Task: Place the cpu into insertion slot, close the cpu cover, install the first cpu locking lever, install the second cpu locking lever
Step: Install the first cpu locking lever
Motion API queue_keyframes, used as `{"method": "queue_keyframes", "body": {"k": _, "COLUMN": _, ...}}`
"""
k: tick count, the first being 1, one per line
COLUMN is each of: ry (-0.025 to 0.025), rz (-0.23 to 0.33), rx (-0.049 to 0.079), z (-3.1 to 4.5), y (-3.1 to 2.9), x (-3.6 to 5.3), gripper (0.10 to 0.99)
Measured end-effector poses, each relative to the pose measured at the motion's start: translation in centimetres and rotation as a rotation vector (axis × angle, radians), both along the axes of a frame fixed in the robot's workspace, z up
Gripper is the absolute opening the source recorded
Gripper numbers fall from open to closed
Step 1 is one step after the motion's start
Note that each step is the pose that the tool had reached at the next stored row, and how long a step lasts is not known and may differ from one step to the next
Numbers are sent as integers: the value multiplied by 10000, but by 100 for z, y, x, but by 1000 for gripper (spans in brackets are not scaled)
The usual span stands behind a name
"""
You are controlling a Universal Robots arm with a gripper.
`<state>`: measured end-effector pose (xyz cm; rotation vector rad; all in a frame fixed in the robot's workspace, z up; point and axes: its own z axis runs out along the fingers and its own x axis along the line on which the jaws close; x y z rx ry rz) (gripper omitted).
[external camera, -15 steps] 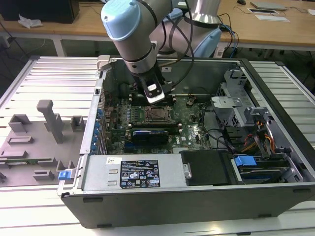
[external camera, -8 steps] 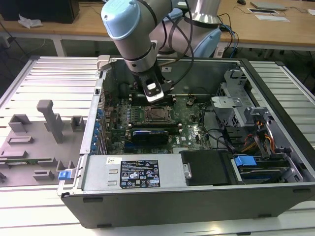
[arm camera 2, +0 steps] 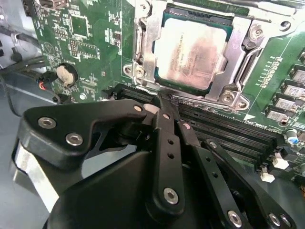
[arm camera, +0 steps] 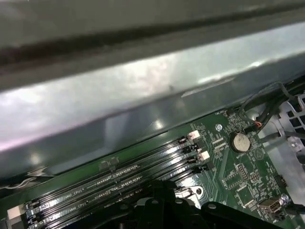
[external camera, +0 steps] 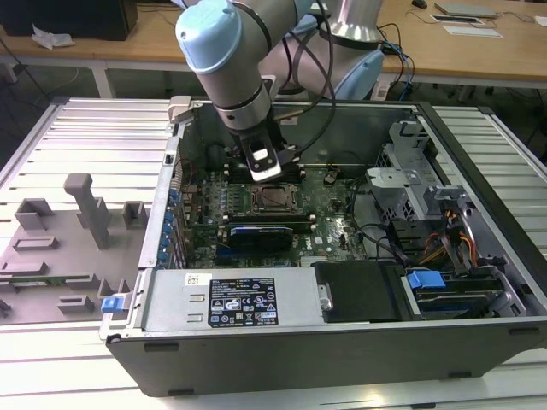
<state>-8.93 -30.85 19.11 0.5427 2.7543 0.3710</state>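
My gripper has its black fingers pressed together with nothing visibly held, tips just beside the silvery sheet-metal cover. That cover lies flat over the cpu. Its matte grey top carries faint print I cannot read.

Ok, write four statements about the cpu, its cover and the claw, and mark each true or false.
1. The cpu lies in the insertion slot. True.
2. The cpu cover stands raised. False: it lies flat over the cpu's edges.
3. The claw grips the cpu. False: it is shut, with its tips beside the socket, by the memory slots.
4. A round coin battery sits on the green board. True.
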Motion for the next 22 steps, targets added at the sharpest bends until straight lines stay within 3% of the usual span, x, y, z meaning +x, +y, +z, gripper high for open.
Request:
{"method": "queue_keyframes", "body": {"k": 8, "ry": -4, "rz": -121, "rx": 2, "z": -20, "y": 2, "x": 5, "gripper": 106}}
{"method": "queue_keyframes", "body": {"k": 15, "ry": -84, "rz": -120, "rx": 31, "z": -20, "y": 4, "x": 7, "gripper": 106}}
{"method": "queue_keyframes", "body": {"k": 22, "ry": -87, "rz": -120, "rx": 31, "z": 24, "y": 4, "x": 7, "gripper": 106}}
